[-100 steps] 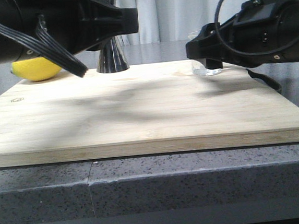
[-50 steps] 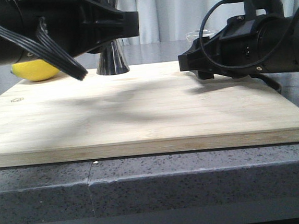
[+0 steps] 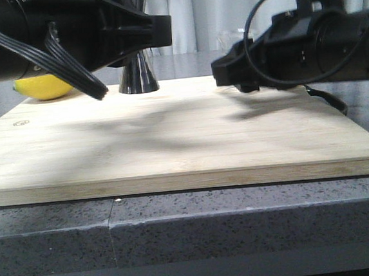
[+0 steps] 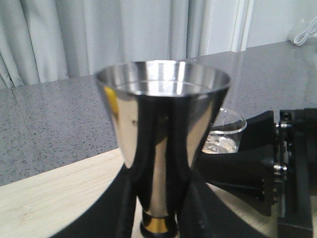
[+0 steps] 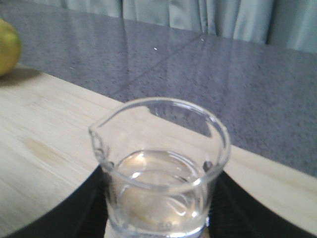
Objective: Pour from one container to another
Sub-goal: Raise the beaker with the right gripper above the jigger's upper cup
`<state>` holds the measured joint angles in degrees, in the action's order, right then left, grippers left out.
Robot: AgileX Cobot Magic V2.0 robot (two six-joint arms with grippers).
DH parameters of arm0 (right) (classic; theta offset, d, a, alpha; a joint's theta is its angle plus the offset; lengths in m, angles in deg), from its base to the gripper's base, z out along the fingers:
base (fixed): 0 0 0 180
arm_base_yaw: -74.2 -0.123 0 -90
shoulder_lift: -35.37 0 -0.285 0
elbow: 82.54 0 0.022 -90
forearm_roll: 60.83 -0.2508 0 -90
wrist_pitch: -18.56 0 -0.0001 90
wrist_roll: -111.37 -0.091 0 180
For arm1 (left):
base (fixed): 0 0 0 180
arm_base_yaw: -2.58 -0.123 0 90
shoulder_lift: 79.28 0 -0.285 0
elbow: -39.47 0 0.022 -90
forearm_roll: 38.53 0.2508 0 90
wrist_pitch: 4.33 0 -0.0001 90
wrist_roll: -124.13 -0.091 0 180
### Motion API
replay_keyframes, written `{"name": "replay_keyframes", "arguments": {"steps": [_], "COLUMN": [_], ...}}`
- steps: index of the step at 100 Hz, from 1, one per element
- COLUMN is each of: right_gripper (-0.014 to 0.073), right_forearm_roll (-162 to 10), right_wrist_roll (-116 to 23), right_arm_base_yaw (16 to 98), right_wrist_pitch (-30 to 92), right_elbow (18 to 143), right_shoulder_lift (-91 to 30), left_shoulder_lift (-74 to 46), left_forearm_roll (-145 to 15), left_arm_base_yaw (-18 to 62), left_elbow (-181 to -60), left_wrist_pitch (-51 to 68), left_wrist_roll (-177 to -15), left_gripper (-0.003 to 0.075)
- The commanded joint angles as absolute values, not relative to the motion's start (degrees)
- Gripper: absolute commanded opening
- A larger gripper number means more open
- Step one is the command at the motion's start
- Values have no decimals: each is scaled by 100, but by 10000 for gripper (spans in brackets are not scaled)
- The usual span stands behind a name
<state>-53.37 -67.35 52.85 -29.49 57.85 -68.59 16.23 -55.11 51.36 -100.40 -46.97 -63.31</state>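
The steel jigger (image 4: 163,114), with a gold band (image 4: 158,226) at its waist, is held upright above the wooden board; its base (image 3: 138,75) shows in the front view. My left gripper (image 4: 158,218) is shut on the jigger's waist, a black finger (image 4: 124,203) on each side. The clear glass beaker (image 5: 161,168) holds a little clear liquid, its pour lip toward the lemon side. My right gripper (image 5: 161,220) is shut on the beaker, just right of the jigger. In the front view the right gripper (image 3: 230,69) hides most of the beaker. The left wrist view shows the beaker (image 4: 225,133) behind the jigger.
A yellow lemon (image 3: 44,87) lies at the back left, on the wooden board (image 3: 172,145). The board rests on a speckled grey counter (image 3: 192,228). Grey curtains hang behind. A black cable (image 3: 326,98) trails off the board's right edge.
My right gripper has carried the beaker to the left, toward the jigger, and slightly up off the board. The left arm and jigger have stayed put.
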Motion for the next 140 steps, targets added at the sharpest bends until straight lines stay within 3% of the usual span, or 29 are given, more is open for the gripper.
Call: {"name": "replay_keyframes", "arguments": {"steps": [1, 46, 71, 140], "right_gripper": [157, 150, 150, 150], "right_forearm_roll": [-5126, -4437, -3748, -2119], "right_wrist_roll": [-6652, -6251, -6251, -6251], "right_arm_base_yaw": [5304, 5304, 5304, 5293], "right_wrist_pitch": [-3478, -3110, -2273, -1968], "right_elbow": [5932, 5988, 6695, 7247], "right_shoulder_lift": [-6311, -4943, -4899, -4899], "left_shoulder_lift": [1381, 1381, 1381, 1381], "left_forearm_roll": [-5456, -4660, -4542, -3853], "left_arm_base_yaw": [5141, 5141, 5151, 5151], "left_elbow": [-10185, -10185, -10185, -10185], "left_wrist_pitch": [-5145, -5136, -5136, -5136], "left_wrist_roll": [-6256, -5587, -5476, -5044], "left_gripper": [-19, -19, -20, -20]}}
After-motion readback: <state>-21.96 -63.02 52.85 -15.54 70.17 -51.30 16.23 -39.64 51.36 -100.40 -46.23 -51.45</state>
